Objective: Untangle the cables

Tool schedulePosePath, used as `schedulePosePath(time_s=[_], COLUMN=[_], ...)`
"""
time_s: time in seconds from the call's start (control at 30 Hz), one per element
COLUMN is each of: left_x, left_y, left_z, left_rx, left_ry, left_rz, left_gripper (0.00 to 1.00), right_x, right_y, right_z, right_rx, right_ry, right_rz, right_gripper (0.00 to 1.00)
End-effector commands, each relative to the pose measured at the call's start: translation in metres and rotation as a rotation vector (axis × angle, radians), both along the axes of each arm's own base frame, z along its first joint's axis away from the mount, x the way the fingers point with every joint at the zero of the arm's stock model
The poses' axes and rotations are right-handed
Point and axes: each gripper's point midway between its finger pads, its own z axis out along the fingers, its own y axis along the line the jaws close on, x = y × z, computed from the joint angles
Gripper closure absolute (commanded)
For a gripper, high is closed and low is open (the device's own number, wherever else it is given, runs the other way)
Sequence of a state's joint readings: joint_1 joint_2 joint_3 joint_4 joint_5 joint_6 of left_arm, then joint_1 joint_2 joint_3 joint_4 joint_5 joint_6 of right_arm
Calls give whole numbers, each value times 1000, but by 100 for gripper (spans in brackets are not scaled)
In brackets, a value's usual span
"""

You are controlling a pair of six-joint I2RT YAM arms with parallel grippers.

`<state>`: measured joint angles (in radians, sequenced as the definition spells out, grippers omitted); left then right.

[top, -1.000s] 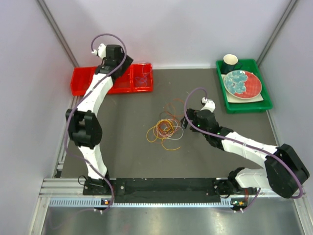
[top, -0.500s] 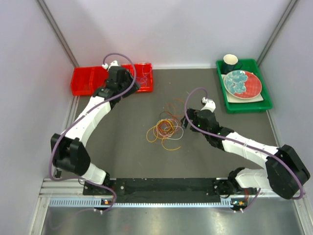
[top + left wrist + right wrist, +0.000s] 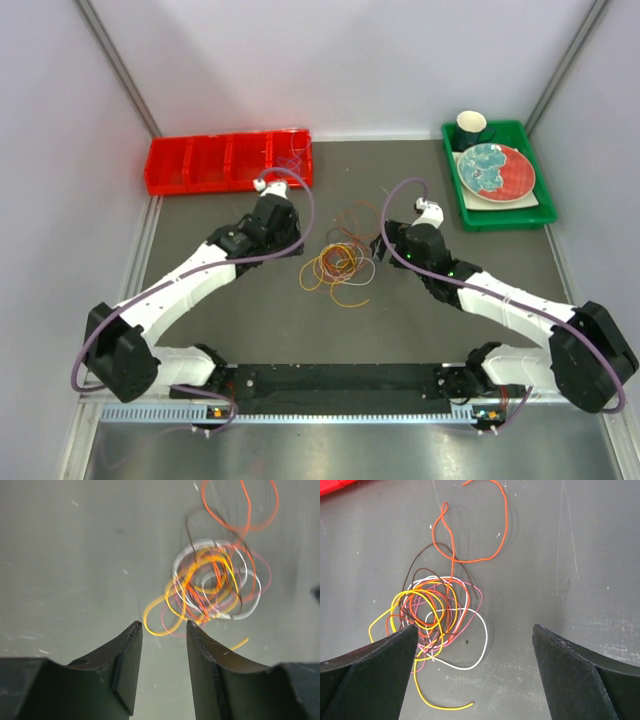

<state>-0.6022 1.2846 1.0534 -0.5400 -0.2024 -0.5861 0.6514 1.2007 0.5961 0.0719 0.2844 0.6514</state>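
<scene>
Cables point(image 3: 340, 262) sit in a tangled pile at centre of the top view, on the dark table point(image 3: 250, 310): orange, yellow, white, pink and brown loops.

Upper left: red bin point(image 3: 228, 162) against the back wall, with a few thin wires in its right compartment.

Left gripper point(image 3: 163, 625) is just left of the pile, fingers apart with a narrow gap and nothing between them. In the left wrist view the tips sit just below a yellow loop, contact unclear.

Right gripper point(image 3: 474, 627) is just right of the pile, fingers spread wide and holding nothing. In its wrist view the pile is at centre left and one orange strand point(image 3: 470, 525) loops toward the top.

Upper right: green tray point(image 3: 515, 218) with plate point(image 3: 495, 170) and cup point(image 3: 471, 124).
</scene>
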Motion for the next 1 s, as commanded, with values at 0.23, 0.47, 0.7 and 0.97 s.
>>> schedulePosePath(time_s=[0.23,0.47,0.7,0.97], left_x=[-43,-42,-36,-26], left_y=[-65,-85,-94,-97], left_z=[-31,-57,-71,-80], left_rx=[-25,2,16,54], left_ry=[84,129,138,128], left_rz=[-103,-91,-81,-55], left_gripper=[56,57,57,57], right_x=[-2,-3,-3,-3], right_y=[-1,-3,-2,-2], right_z=[14,13,13,13], right_rx=[41,39,40,39], right_ry=[-35,-33,-31,-28], right_rz=[-9,-14,-12,-12], right_gripper=[5,5,5,4])
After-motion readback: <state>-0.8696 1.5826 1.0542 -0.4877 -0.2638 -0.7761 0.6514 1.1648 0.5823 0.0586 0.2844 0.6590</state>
